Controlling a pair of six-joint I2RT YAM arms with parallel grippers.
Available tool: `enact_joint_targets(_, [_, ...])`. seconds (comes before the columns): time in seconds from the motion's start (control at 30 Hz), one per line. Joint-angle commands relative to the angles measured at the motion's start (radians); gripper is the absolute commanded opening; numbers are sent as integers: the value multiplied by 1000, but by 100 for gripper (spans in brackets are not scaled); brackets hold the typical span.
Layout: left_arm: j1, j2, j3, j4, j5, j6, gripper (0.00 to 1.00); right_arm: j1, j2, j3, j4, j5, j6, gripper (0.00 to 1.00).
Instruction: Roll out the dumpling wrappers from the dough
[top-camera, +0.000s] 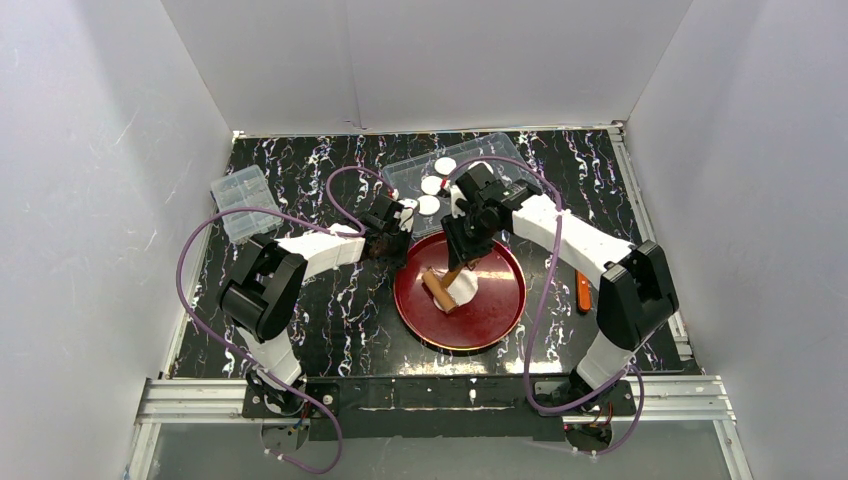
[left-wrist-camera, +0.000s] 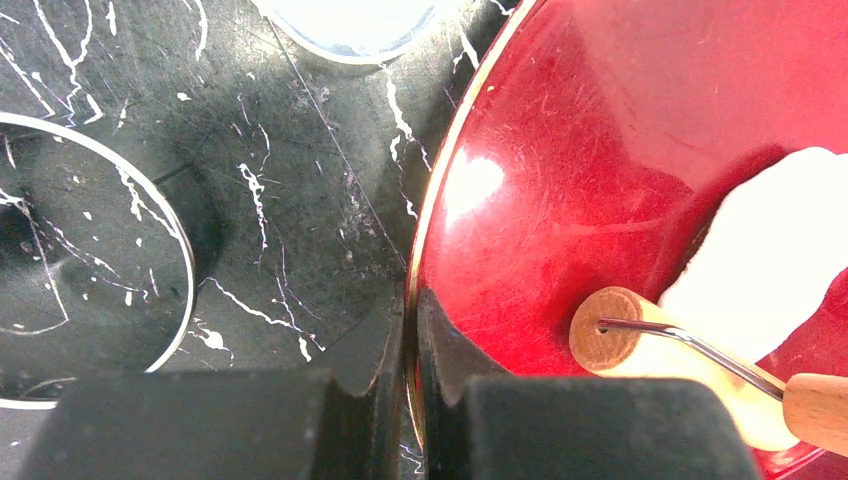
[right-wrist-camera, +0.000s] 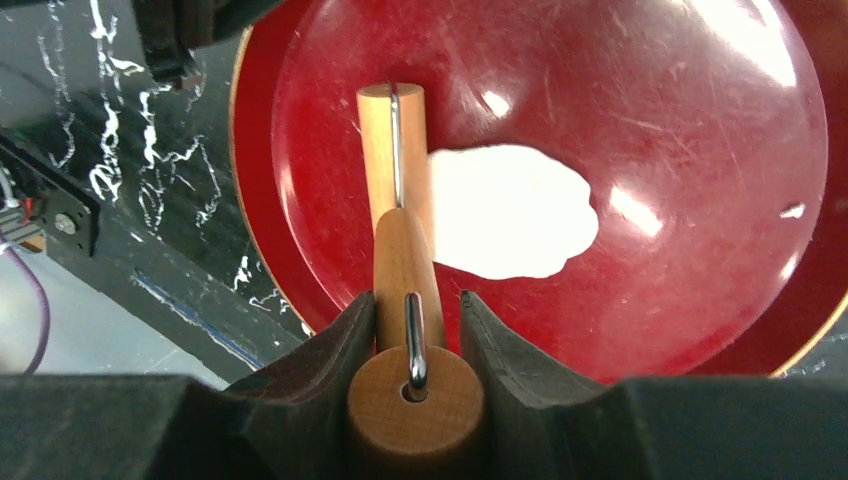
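Note:
The dough (top-camera: 464, 288) is a flat white ragged sheet on the red plate (top-camera: 500, 310). A wooden roller (top-camera: 438, 291) lies along its left edge; its barrel (right-wrist-camera: 392, 150) touches the dough (right-wrist-camera: 510, 212). My right gripper (right-wrist-camera: 417, 297) is shut on the roller's handle (right-wrist-camera: 404, 255), above the plate's middle (top-camera: 462, 262). My left gripper (left-wrist-camera: 411, 300) is shut on the plate's rim (left-wrist-camera: 432, 200) at the plate's upper left (top-camera: 393, 245). Three round dumpling wrappers (top-camera: 432, 185) lie in the clear tray (top-camera: 500, 150) behind the plate.
A clear lidded box (top-camera: 243, 202) sits at the back left. An orange tool (top-camera: 583, 292) lies right of the plate. Round parts of the clear tray, one with a white dumpling wrapper in it, rest on the black marbled table beside my left gripper.

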Motion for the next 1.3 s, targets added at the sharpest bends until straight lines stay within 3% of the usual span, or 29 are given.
enact_joint_targets(0.0, [-2, 30, -25, -95, -71, 44, 0, 0, 28, -55, 28, 11, -5, 1])
enact_joint_targets(0.3, [-2, 34, -24, -94, -76, 45, 0, 39, 59, -154, 104, -13, 47, 1])
enact_joint_targets(0.6, [-2, 32, -25, -95, -78, 46, 0, 71, 92, -124, 111, -29, 61, 1])
enact_joint_targets(0.9, [-2, 35, -22, -98, -77, 46, 0, 71, -44, 31, 77, -185, 68, 1])
enact_joint_targets(1.07, [-2, 34, -22, -98, -75, 46, 0, 48, -108, 105, 19, -153, 48, 1])
enact_joint_targets(1.27, [-3, 34, -23, -98, -75, 46, 0, -4, -118, 74, -29, -102, 32, 1])
